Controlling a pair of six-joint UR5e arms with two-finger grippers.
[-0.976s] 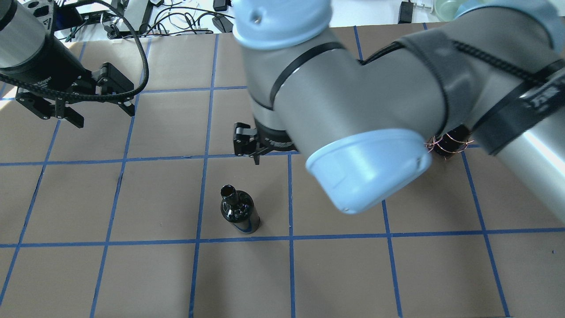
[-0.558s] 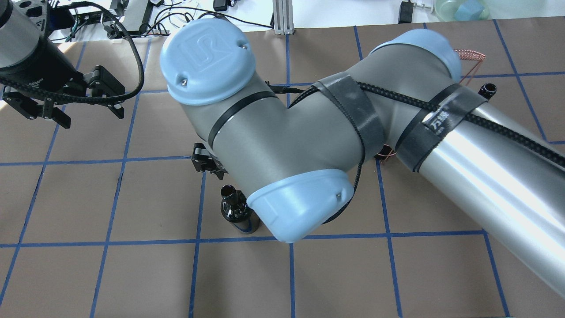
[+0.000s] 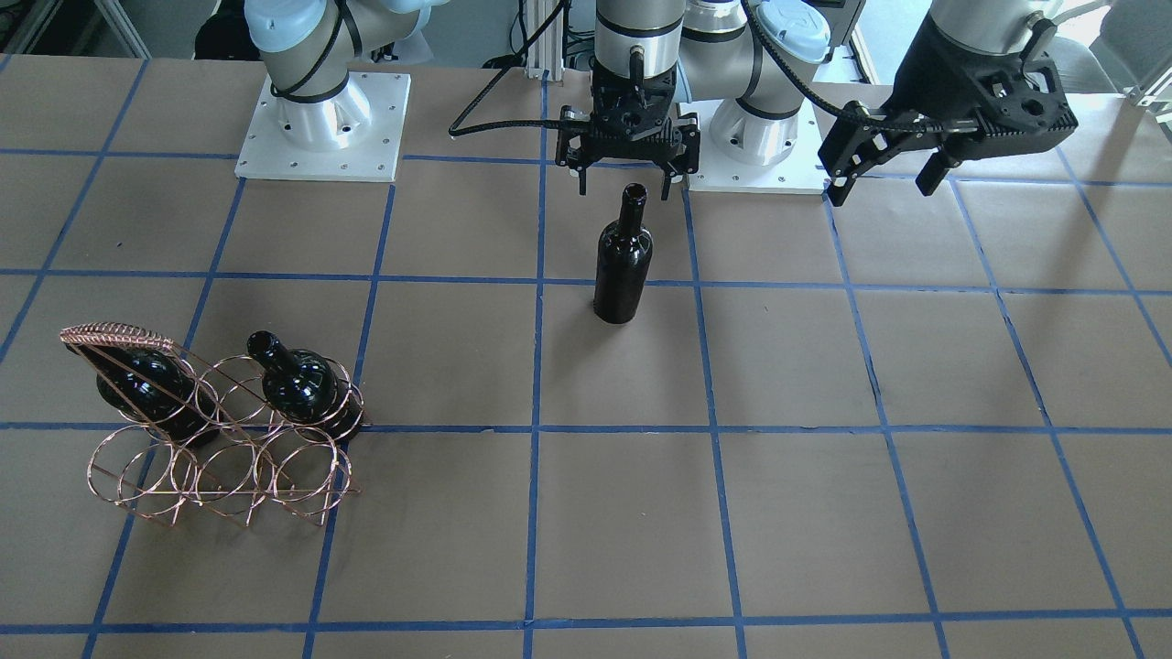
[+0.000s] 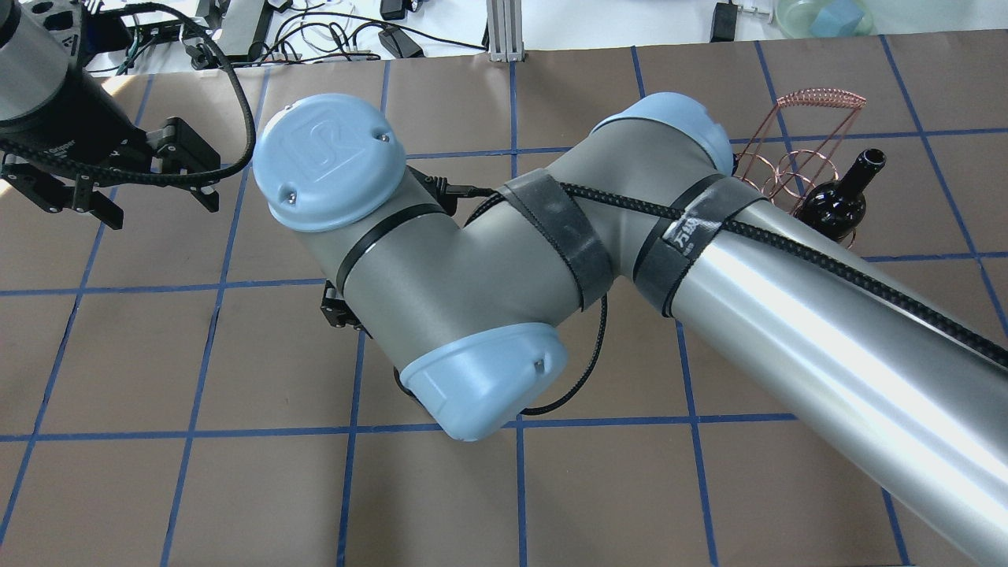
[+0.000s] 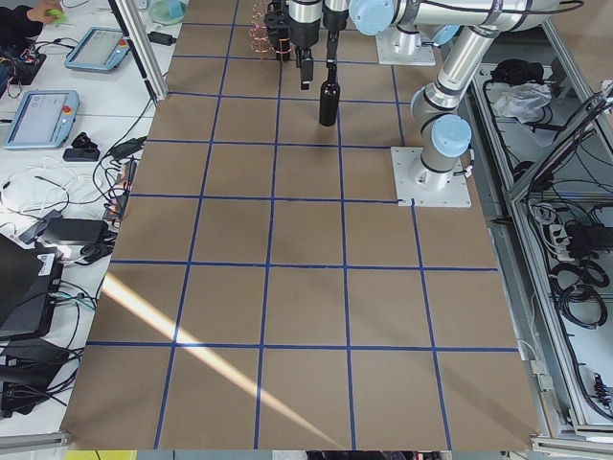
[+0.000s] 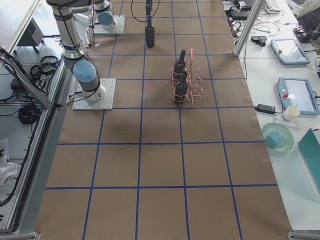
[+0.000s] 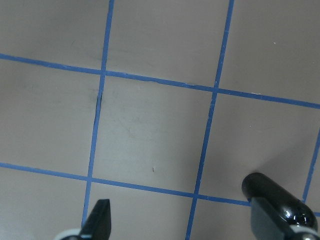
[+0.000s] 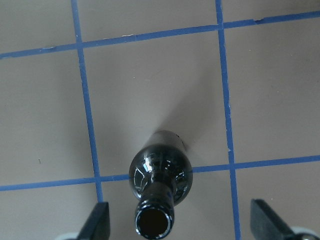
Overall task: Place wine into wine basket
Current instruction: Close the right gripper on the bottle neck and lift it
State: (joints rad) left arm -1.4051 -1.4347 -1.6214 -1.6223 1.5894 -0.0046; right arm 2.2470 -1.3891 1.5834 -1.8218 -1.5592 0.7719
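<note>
Right gripper (image 3: 624,180) — jaws spread wide above the neck, lined up so you can drop straight down | wine (image 3: 623,265) upright mid-table, well apart from wine basket (image 3: 211,453), which already holds two other bottles (image 3: 298,386) | left gripper (image 3: 884,170) spread too, empty, off to the side — clear of your reach.

dark wine (image 3: 623,261) upright mid-table, copper wine basket (image 3: 215,439) well apart

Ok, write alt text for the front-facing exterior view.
The right gripper hangs open over an upright dark wine bottle. The left gripper hovers open off to the side, and a copper wire basket holds two more bottles.
</note>
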